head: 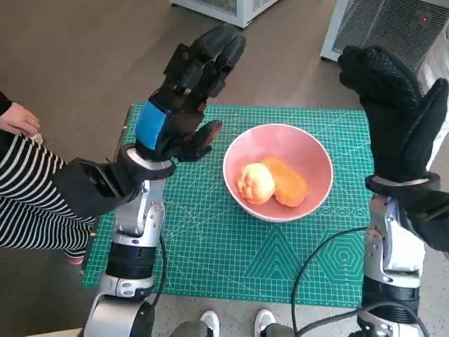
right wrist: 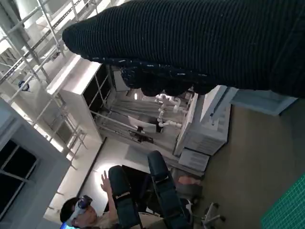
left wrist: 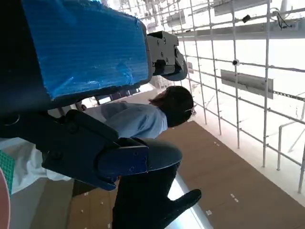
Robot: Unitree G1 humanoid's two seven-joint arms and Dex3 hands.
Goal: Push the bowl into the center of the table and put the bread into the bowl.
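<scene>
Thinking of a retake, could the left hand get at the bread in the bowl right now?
Probably yes. The left hand is raised, holding nothing, beside the pink bowl, and nothing covers the bread lying inside.

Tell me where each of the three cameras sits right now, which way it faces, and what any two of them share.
Head view: on the head, looking steeply down at the green mat and the pink bowl holding the bread; both forearms show, with the left robot hand and right robot hand raised and holding nothing.
Left wrist view: behind the left robot hand, facing out across the room at a person.
Right wrist view: behind the right robot hand, facing room shelving and a seated person.
Shared: both wrist views face the room, not the bowl.
</scene>
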